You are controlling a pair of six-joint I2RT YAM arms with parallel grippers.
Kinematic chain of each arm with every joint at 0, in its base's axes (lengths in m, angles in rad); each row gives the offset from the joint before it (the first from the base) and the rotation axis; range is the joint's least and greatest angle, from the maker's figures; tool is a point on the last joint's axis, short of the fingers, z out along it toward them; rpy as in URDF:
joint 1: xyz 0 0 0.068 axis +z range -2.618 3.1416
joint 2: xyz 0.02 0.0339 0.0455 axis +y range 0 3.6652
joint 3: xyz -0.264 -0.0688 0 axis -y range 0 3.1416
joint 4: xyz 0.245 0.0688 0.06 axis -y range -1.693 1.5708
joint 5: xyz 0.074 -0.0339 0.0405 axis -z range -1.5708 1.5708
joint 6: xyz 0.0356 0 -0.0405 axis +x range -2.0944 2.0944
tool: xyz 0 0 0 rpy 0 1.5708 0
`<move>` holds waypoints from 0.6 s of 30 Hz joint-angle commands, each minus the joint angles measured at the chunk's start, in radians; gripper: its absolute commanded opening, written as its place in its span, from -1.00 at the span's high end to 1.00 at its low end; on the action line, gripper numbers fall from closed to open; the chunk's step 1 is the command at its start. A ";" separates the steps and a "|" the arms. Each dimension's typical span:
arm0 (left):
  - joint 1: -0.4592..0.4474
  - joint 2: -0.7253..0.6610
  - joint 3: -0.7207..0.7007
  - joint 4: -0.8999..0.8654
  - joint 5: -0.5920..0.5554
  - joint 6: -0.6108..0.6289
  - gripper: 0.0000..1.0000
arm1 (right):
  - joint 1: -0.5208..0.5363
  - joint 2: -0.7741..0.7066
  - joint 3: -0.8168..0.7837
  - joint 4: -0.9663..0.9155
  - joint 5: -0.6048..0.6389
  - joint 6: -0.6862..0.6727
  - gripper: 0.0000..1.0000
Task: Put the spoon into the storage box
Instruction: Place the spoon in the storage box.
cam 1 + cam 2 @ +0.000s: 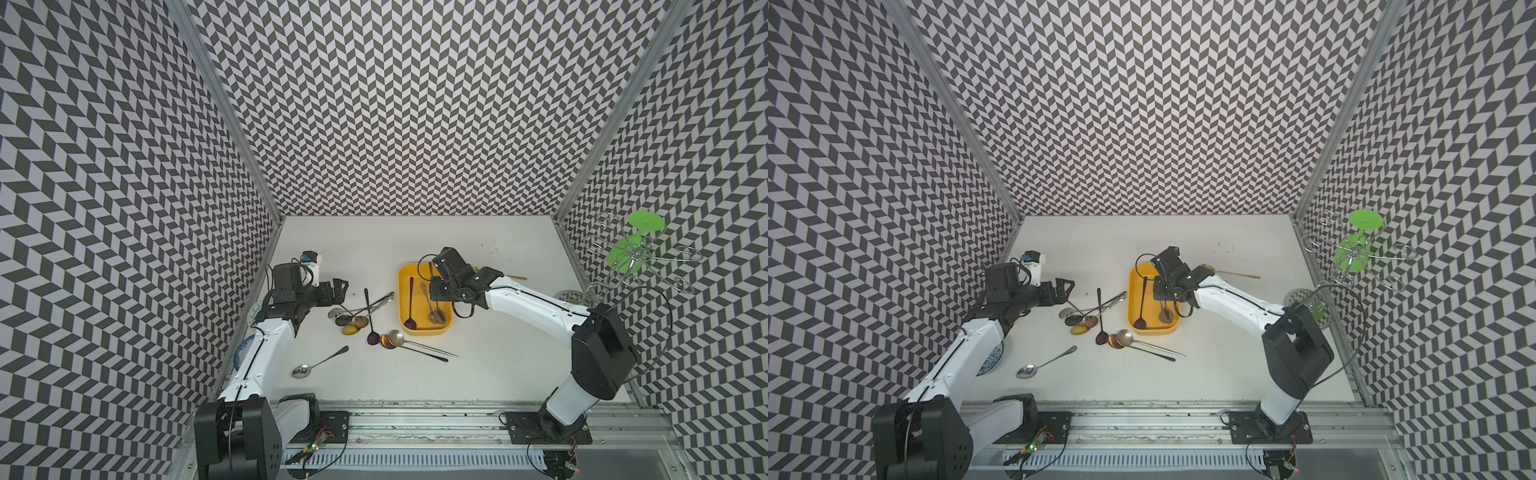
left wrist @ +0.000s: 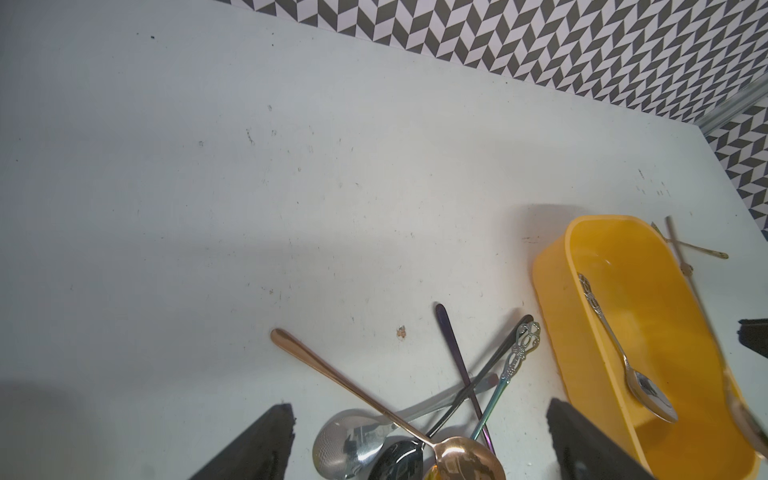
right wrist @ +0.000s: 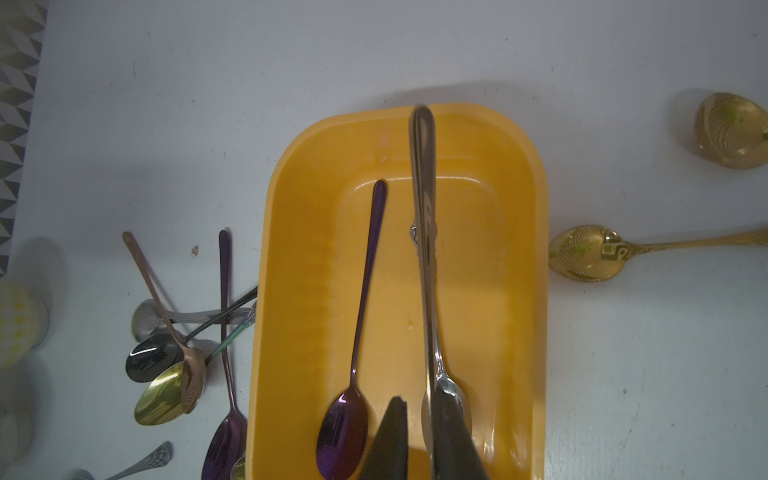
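REMOTE DESK VIEW: My two YAM arms. The left arm (image 1: 266, 353) and right arm (image 1: 536, 305) share glossy white link shells w/ black joint housings. The biggest is a boxy black shoulder block (image 1: 602, 353) on the L unit. A thin black cable (image 1: 254, 351) runs along the L white link, and another cable loop (image 1: 462, 316) hangs off the R wrist. Flat black base plates (image 1: 334, 419) show silver screws. The L wrist carries a white cam module (image 1: 311, 264) w/ a blue patch. On the left gripper (image 2: 419, 405), the finger pads (image 2: 257, 449) are matte black wedges, edges slightly frayed.
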 commanded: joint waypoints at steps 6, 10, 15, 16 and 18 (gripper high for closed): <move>0.051 0.065 0.006 0.035 0.070 -0.073 -0.95 | 0.005 0.005 0.054 0.004 0.055 -0.036 0.27; 0.058 0.107 -0.009 0.063 0.089 -0.091 -0.93 | 0.005 -0.027 0.032 0.015 0.074 -0.047 0.14; 0.092 0.148 0.014 0.053 0.103 -0.128 -0.88 | -0.003 -0.048 0.058 -0.043 0.112 -0.084 0.02; 0.098 0.153 0.006 0.063 0.105 -0.135 -0.86 | -0.003 -0.060 0.048 -0.035 0.114 -0.091 0.00; 0.108 0.170 -0.016 0.089 0.120 -0.160 -0.80 | -0.009 -0.077 0.033 -0.024 0.124 -0.113 -0.04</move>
